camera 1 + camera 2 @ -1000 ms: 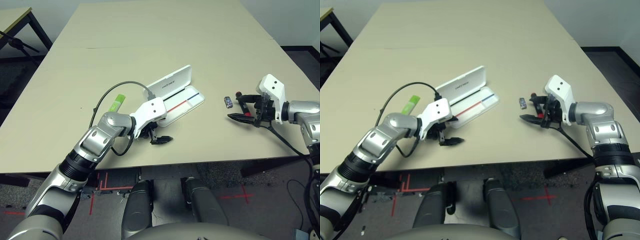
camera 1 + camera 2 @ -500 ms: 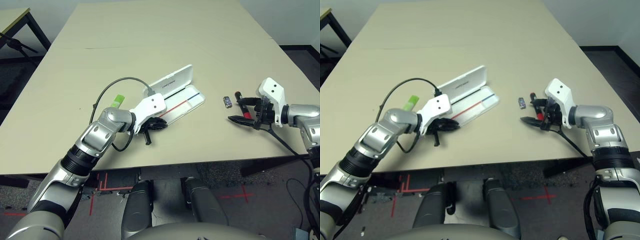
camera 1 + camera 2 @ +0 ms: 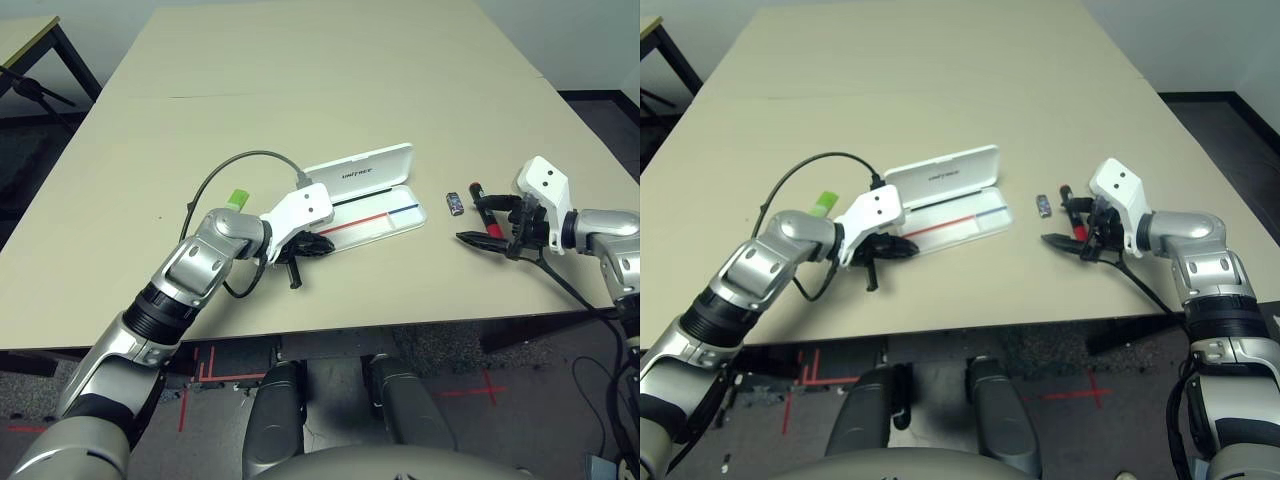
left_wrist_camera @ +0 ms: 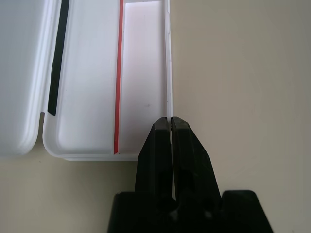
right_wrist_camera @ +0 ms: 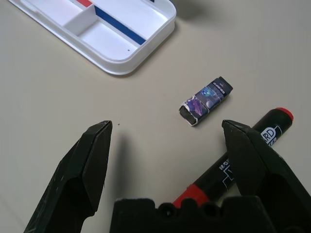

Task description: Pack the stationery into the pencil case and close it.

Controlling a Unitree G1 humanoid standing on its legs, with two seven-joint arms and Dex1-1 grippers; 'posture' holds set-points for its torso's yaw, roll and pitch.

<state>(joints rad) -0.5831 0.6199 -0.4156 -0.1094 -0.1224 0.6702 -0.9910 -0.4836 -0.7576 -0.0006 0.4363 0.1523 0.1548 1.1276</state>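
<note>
**Case open on the table, nothing packed yet**

Pencil case (image 3: 372, 195) lies open mid-table, lid (image 3: 362, 169) folded back on the far side, tray toward the near edge. Tray holds nothing; red-and-blue line visible inside.

Left gripper (image 4: 171, 127) at the case's left end, fingers pressed together on the thin near wall of the tray; the wrist view shows the rim running between the tips. Reads as a pinch to steady or position the case.

Right gripper (image 5: 170, 145) low over the table to the right, fingers spread wide, nothing between them. Red marker (image 5: 243, 158) lies just beside one finger; the small block (image 5: 205, 101) sits a little farther left, between marker and case.

Green marker (image 3: 238, 200) lies at far left, behind the left forearm, well apart from the others.

Step in hand, by my reckoning: turning the open case into position. The next move calls for the right fingers to straddle the red marker, close, and carry it left into the tray.
</note>
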